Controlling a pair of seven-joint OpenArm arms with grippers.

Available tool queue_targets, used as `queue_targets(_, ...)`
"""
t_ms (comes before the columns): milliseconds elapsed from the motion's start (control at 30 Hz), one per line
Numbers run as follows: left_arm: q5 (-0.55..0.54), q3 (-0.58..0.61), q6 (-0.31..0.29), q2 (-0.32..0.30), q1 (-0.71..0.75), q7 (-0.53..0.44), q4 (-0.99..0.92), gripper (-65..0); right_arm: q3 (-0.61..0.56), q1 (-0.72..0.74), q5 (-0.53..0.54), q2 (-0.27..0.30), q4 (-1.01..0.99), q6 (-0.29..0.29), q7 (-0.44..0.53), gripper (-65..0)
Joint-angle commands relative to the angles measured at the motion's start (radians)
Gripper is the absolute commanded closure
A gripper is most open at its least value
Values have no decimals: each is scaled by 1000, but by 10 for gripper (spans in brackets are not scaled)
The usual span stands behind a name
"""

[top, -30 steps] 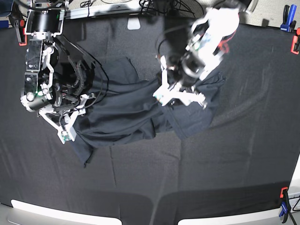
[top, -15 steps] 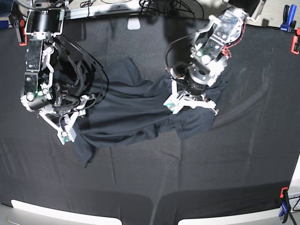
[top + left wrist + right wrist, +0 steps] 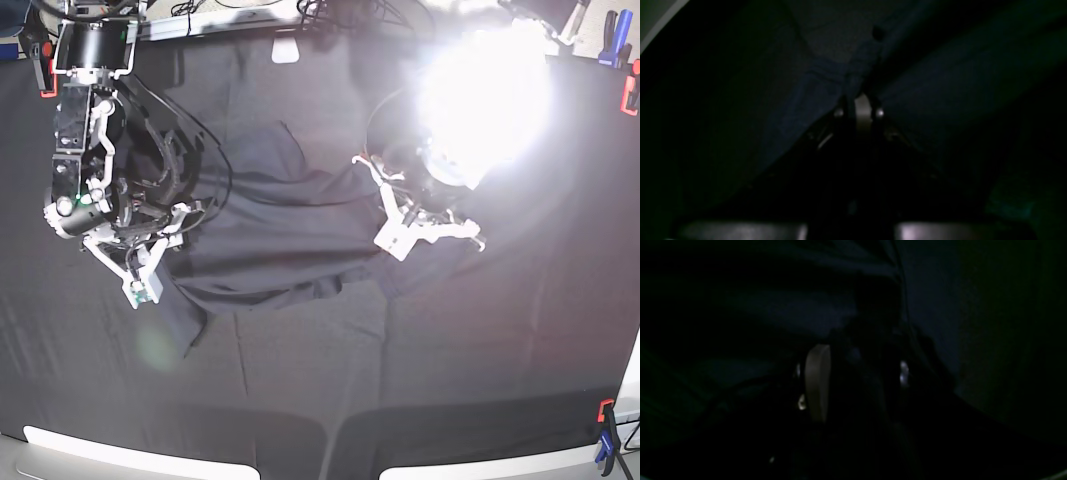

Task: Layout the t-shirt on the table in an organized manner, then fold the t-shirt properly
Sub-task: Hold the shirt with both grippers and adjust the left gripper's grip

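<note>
The dark t-shirt (image 3: 280, 230) lies rumpled across the middle of the black table (image 3: 450, 380), stretched between both arms. My left gripper (image 3: 428, 235) is down on the shirt's right end. In the left wrist view its jaws (image 3: 860, 100) are pressed together on a pinched ridge of the bluish t-shirt (image 3: 940, 86). My right gripper (image 3: 150, 275) rests at the shirt's left edge. The right wrist view is very dark: the right gripper (image 3: 860, 373) has its pale pad and far finger standing well apart over the t-shirt (image 3: 933, 306). Nothing shows as clamped there.
A bright glare (image 3: 490, 90) washes out the left arm's upper part. Red clamps (image 3: 45, 80) and blue clamps (image 3: 610, 45) sit at the far corners, another clamp (image 3: 605, 430) at the near right. The pale table edge (image 3: 100, 455) runs along the front.
My left gripper has slid right and toward the front along the shirt and has closed on the cloth. Glare now covers its arm. The right arm has not moved.
</note>
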Motion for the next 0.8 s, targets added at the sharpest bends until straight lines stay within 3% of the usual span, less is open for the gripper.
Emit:
queue_targets(0, 2, -5, 15, -3, -14, -18, 20, -22, 5, 17, 8, 11, 18, 3, 19, -250)
queue_targets(100, 2, -5, 14, -3, -14, -18, 20, -28, 5, 17, 8, 11, 18, 3, 19, -250)
queue_targets(267, -25, -5, -2, -3, -14, -18, 20, -146, 5, 17, 8, 11, 18, 3, 19, -250)
queue_targets(367, -35, -5, -39, -3, -14, -19, 20, -151, 5, 17, 9, 11, 18, 3, 19, -250)
queue_targets(767, -45, -5, -38, -2, -23, -39, 20, -151, 5, 17, 56, 11, 18, 3, 14, -250)
